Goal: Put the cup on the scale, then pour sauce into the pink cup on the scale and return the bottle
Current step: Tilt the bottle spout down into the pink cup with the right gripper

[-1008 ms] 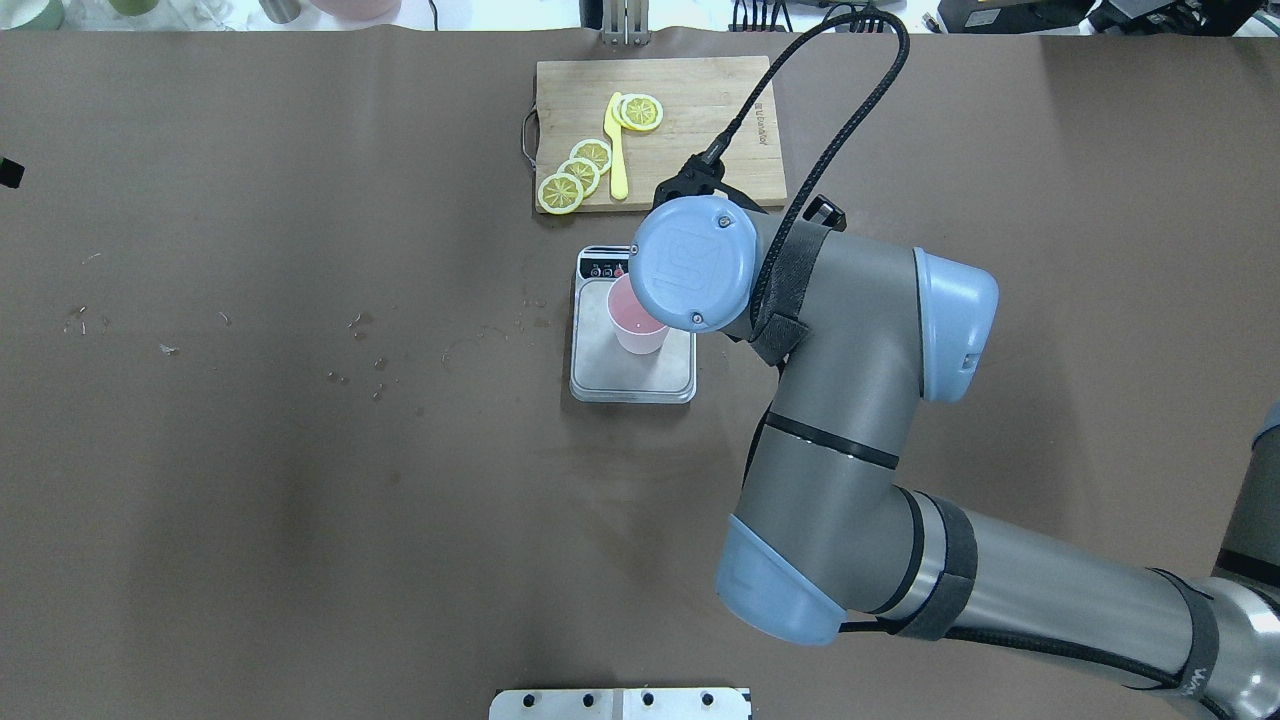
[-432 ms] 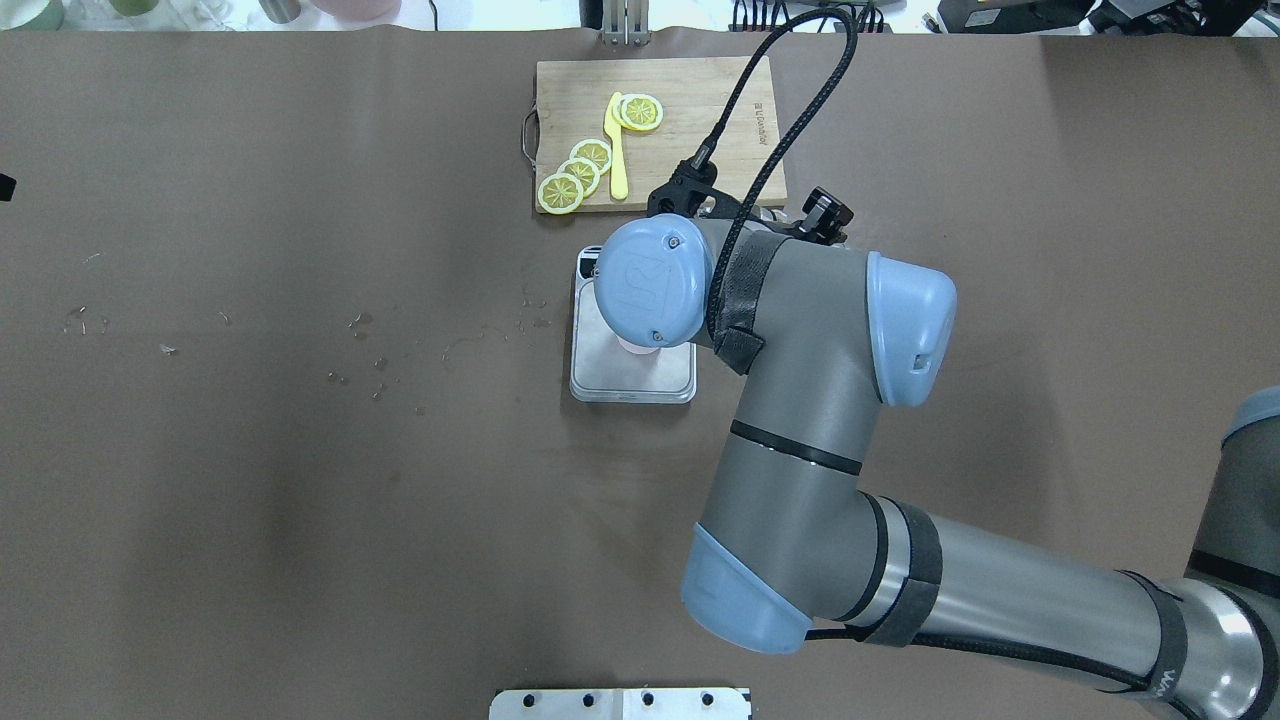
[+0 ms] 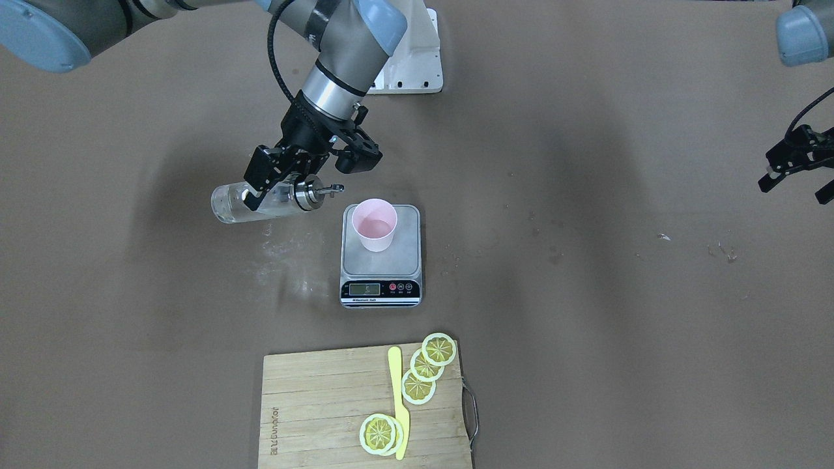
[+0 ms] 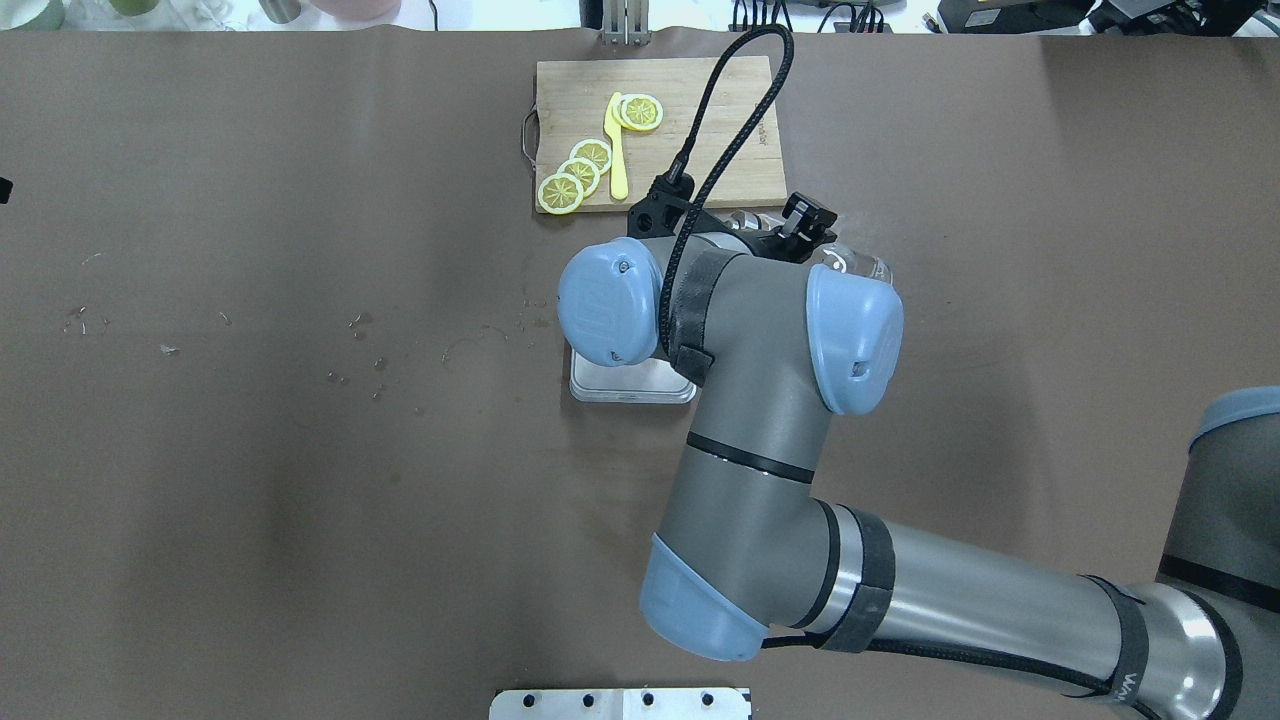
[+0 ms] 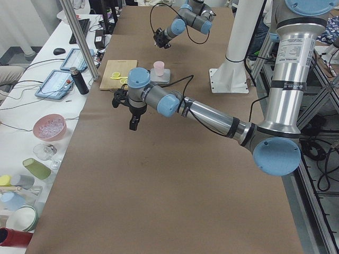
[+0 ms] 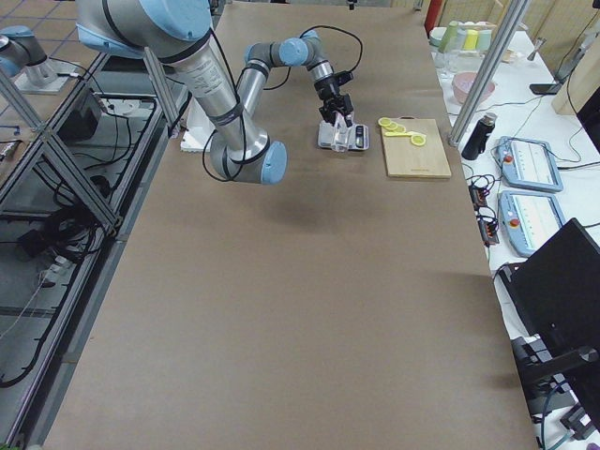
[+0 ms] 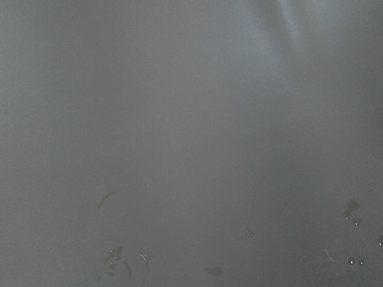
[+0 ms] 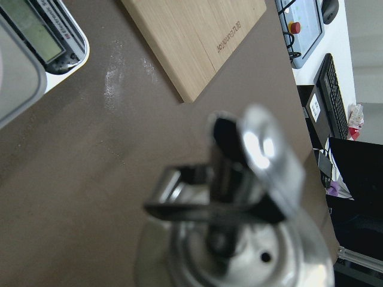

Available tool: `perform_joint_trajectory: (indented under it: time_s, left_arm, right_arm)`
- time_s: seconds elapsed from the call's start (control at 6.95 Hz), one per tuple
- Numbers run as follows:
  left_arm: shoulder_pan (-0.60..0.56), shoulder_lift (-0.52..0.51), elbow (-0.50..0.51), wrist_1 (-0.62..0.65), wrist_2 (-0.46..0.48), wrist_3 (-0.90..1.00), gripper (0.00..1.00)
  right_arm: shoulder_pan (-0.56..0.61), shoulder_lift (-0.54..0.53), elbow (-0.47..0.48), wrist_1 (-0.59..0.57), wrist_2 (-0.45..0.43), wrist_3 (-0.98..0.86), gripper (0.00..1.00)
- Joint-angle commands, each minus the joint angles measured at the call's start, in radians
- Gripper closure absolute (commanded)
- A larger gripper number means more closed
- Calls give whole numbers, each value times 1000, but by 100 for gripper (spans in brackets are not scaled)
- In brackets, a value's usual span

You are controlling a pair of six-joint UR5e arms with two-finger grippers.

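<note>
The bottle [image 3: 244, 202] hangs in the air nearly on its side at the centre left of the front-facing view. Its long axis runs left to right across the frame, the glass base to the left and the silver pour spout [image 3: 320, 190] to the right, aimed at the cup [image 3: 374, 225]. The spout tip stops just beside the upper left corner of the scale [image 3: 381, 262], short of the cup's rim. The right gripper [image 3: 270, 190] is clamped across the bottle's neck end, close behind the cap. The glass is clear and round-sided, and the sauce [image 3: 228, 205] inside is colourless; its level cannot be made out. In the right wrist view the cap [image 8: 239, 197] fills the lower frame as a blurred shiny shape, with a corner of the scale at the upper left. The pale pink cup stands upright on the steel platform, toward the edge away from the display, whose reading is too small to read. The left gripper [image 3: 791, 166] hovers at the far right edge, well apart from all this, its fingers spread with nothing between them. The table [image 3: 586, 339] is covered in plain brown sheet, with a whitish smear left of the scale and small specks [image 3: 720, 251] to the right. A wooden cutting board [image 3: 326, 404] at the bottom carries lemon slices [image 3: 427, 365] and a yellow knife [image 3: 397, 404]. In the exterior left view a white side desk [image 5: 32, 106] holds tablets and a pink bowl [image 5: 49, 127].
</note>
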State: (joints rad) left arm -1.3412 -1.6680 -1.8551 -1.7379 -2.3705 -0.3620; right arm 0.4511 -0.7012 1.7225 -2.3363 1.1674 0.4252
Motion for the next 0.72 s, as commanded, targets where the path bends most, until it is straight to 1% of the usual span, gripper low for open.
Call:
perform_joint_trajectory:
  time_s: [0.0,0.29,0.43,0.58]
  left_arm:
    - [-3,11,1,0,-1,0,3]
    - [-4,11,1,0,-1,0,3]
    - [-6,11,2,0,-19,0,3]
    - [-13,11,4,0,-38,0,3]
  right_arm:
    - [-12,41,-66,-31,-31,1,100]
    - [-15,77,-134,-41,-46,3,100]
    - [-15,92,-164,-60,-61,3,100]
    - [-17,92,-166,-72,-69,3,100]
